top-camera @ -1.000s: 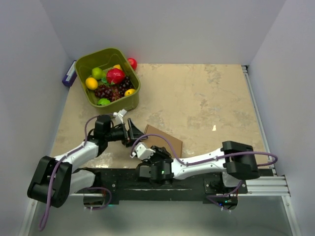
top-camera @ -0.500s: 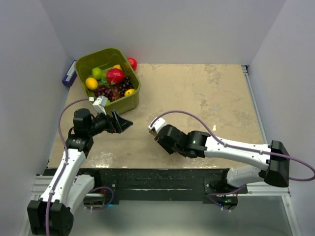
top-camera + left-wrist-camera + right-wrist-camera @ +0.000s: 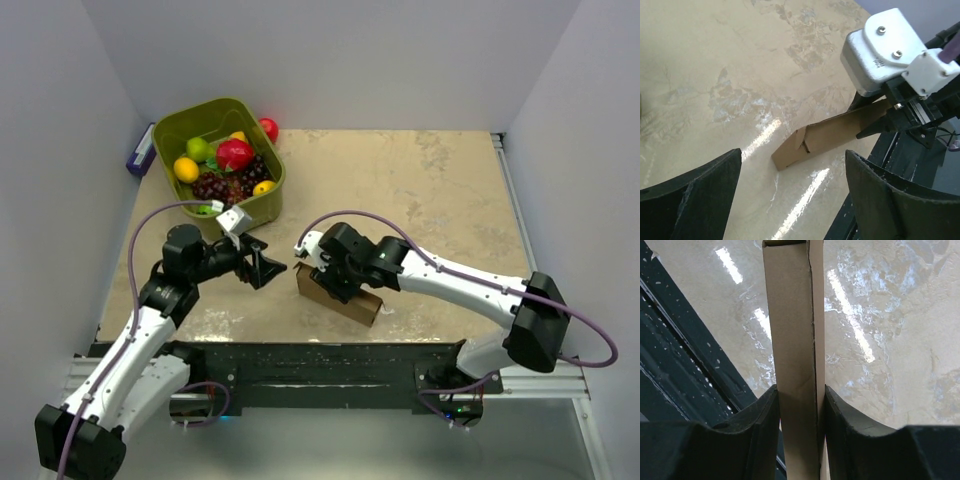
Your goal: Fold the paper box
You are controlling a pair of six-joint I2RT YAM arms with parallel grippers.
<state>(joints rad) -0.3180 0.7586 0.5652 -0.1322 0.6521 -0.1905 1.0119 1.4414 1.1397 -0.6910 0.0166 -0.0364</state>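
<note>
now our right gripper [image 3: 335, 283] has shifted nearer and pinches the paper box [image 3: 352, 306] standing on edge; our left gripper [image 3: 262, 268], spread wide, moved up, just beside it.

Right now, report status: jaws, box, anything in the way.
Left gripper open, short of the paper box. Right gripper clamped on it, box up on edge. Green bin well off to the side.

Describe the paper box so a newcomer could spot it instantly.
On the beige table, look near the front edge, right of the green fruit bin. The paper box is the brown cardboard piece clamped in the right pincer, the only cardboard there.
</note>
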